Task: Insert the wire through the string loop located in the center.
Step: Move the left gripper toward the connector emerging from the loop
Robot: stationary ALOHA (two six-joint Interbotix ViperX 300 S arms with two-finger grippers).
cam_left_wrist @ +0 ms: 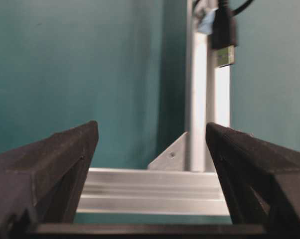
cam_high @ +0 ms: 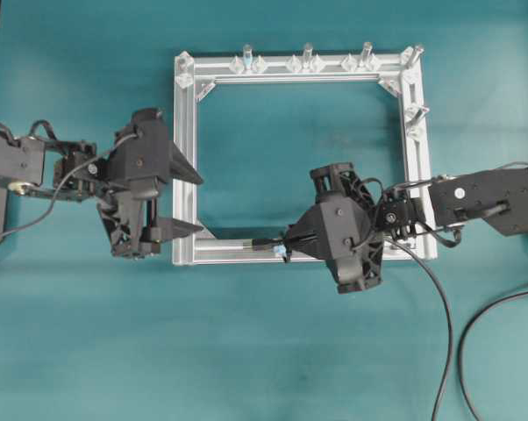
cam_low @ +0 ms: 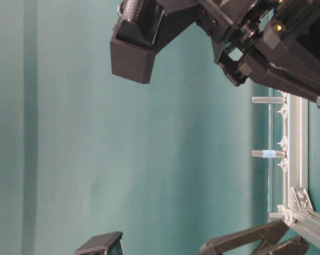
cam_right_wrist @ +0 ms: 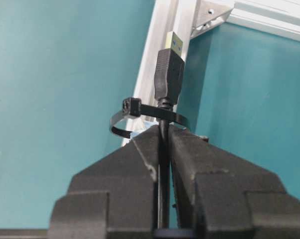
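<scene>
Item one: a square frame of silver ribbed aluminium bar (cam_high: 184,167), with upright silver pegs (cam_high: 307,55) along its far and right sides, lying flat on a plain teal surface (cam_high: 273,351).

Item two: the long thin black flexible wire (cam_right_wrist: 163,144), ending in a moulded black plug with a flat brownish-gold metal tip (cam_right_wrist: 175,44). It is pinched between the two blunt matte-black fingers of the right tool (cam_right_wrist: 163,137), which are closed narrowly on the cable just behind the plug. Only the right wrist view shows this clearly: the plug has gone through the thin black string loop (cam_right_wrist: 124,119), a glossy ribbed band with a small square head, and stands on the loop's far side over the frame's near bar. A small light-blue piece (cam_right_wrist: 140,132) sits at the loop's base. From overhead the same spot is only a dark speck with a blue fleck (cam_high: 281,252) at the middle of the near bar, at the tip of the right tool (cam_high: 281,242).

Item three: the left tool (cam_high: 194,202), wedge-fingered, black, spread wide and holding nothing, at the frame's left side. Its own camera looks between its fingers (cam_left_wrist: 50,164) along the bar to the plug tip (cam_left_wrist: 225,56), well apart.

The table-level view shows only arm housings, pegs and one frame corner (cam_low: 301,199); neither wire nor loop appears.
</scene>
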